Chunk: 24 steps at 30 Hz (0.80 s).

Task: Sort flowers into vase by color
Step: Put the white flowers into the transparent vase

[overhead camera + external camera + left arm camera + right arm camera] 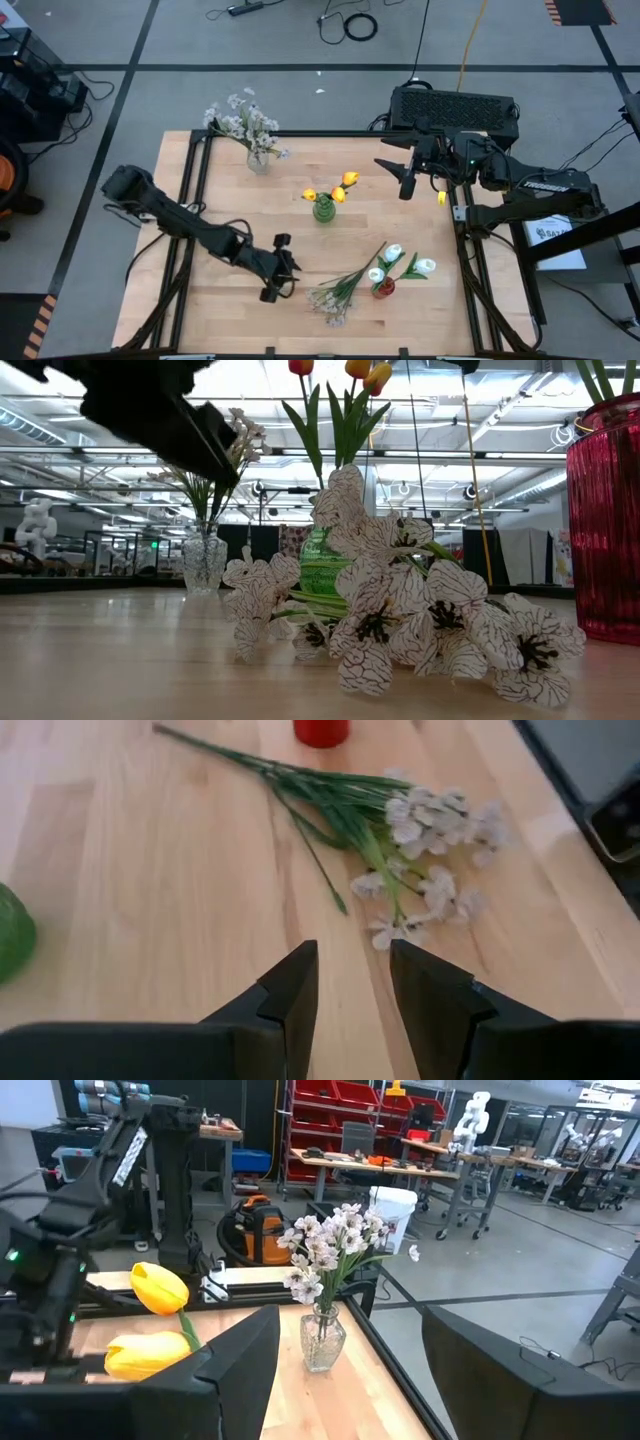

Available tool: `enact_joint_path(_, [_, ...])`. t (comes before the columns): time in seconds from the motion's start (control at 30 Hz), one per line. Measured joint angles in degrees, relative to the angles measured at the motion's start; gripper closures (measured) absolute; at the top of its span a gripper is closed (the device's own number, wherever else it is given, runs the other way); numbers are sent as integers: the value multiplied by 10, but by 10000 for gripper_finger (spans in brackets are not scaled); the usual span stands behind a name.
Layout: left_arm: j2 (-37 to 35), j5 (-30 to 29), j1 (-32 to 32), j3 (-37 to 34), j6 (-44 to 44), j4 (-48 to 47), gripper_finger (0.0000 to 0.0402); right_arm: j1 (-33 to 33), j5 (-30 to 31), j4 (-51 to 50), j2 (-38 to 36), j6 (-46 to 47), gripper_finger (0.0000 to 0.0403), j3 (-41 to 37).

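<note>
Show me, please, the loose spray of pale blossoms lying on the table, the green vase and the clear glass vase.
loose spray of pale blossoms [430,850], left wrist view, on its flower cluster.
green vase [323,209], high view, on its body.
clear glass vase [322,1338], right wrist view, on its glass belly.

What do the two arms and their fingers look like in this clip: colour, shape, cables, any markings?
Both arms are black and jointed. The left gripper has two flat, angular black fingers. The right gripper is black too, with white lettering on the arm's link and a small green light nearby. Black cables trail beside the left arm.
</note>
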Motion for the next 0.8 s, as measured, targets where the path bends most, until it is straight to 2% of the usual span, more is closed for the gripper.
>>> enact_joint_path(0.17, [52, -16, 0, 0, -43, 66, 268, 0, 0, -7, 0, 1, 165, 0])
enact_joint_path(0.47, [118, -2, -4, 0, -140, 180, 261, 0, -6, -46, 0, 50, 165, 0])
enact_joint_path(0.8, [181, -5, -23, 0, -173, 273, 185, 23, -6, -65, 0, 63, 165, 0])
